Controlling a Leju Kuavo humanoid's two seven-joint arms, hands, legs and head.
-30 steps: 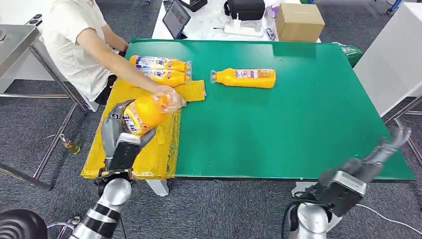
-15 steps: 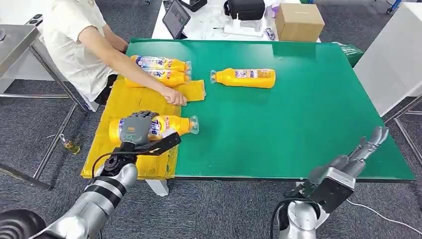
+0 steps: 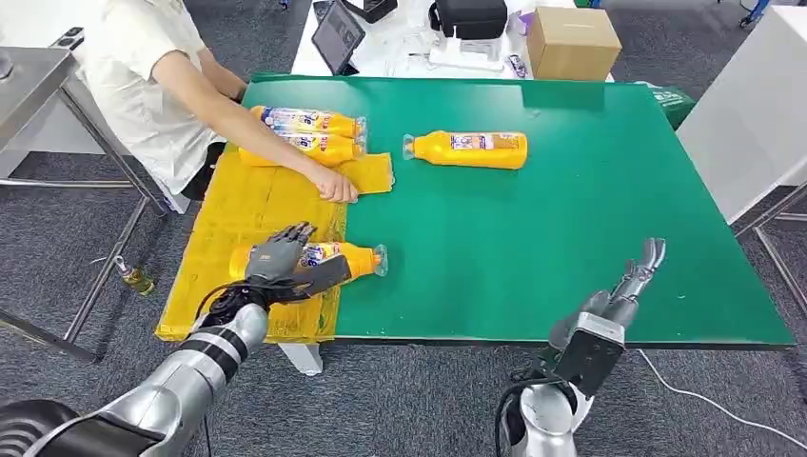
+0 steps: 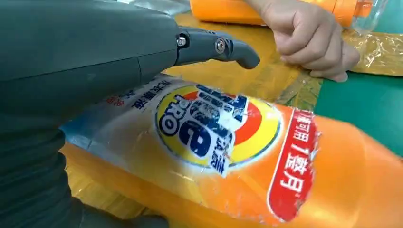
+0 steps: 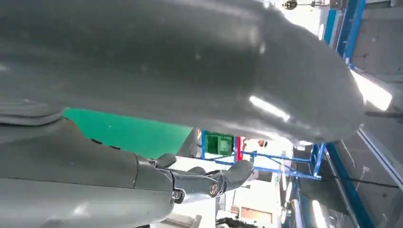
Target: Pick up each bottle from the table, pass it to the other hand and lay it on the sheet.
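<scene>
Left hand: we see the fingers spread and draped over an orange plastic bottle with a blue-and-yellow label, resting on it, not wrapped round. In the left wrist view a finger sticks out clear above the label, so we call it resting contact, no grip. That bottle lies on its side under the fingers, body on the crinkled yellow sheet, clear cap end poking past the fingertips over the sheet edge onto the green table mat.

Right hand: fingers straight and apart, holding nothing, raised over the mat's near edge, well apart from every bottle.

Bottle count: four orange ones, all lying down.
- one under the left fingers
- two side by side on the sheet's far end, beyond the left fingertips
- one alone on the bare mat, far of both hands, off the sheet

In the way: a person in a pale shirt sits at the table's left side, with a fist pressed on the sheet between the left fingers and the far pair, just beyond the fingertips.

Beyond the mat: a brown cardboard box, a dark tablet, a black bag on a white table.
</scene>
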